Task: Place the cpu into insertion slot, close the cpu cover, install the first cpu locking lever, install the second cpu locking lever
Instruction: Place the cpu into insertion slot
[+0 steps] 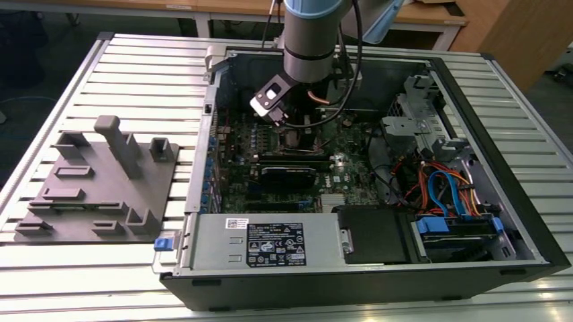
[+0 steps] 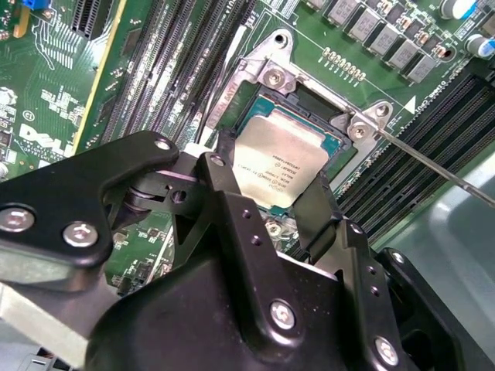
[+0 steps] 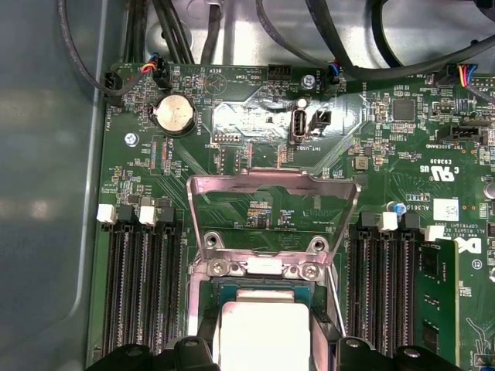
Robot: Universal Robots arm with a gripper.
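The arm reaches down into the far half of the open computer case (image 1: 358,282), which lies on the slatted tabletop (image 1: 90,282) with a grey fixture (image 1: 98,194) well apart on the exterior view's left. The tool (image 1: 288,129) hangs straight over the socket (image 3: 263,268). In the second wrist view the tool (image 2: 271,179) is closed on the chip (image 2: 286,154), and its two black fingers (image 2: 224,185) press against opposite edges of the pale metal face. So the chip lies directly below the tool and between the fingers, not off to either side, and its square outline lines up with the silvery rim of the socket (image 2: 232,104). It sits inside that rim or a hair above it (I cannot tell whether it is fully bedded). The first wrist view shows the chip (image 3: 263,336) squarely in the opening, with the cover (image 3: 224,183) tipped up on its hinge. The hinge is on the side of the socket nearest the round battery (image 3: 174,114), so the window frame stands clear of the chip and not over it. A thin wire lever (image 2: 433,163) slants away from one corner of the socket, unlatched, and crosses the long black memory slots (image 2: 178,69) beside it. By my judgement the cover's swing is the thing to watch, because it falls toward the space the fingers now occupy.
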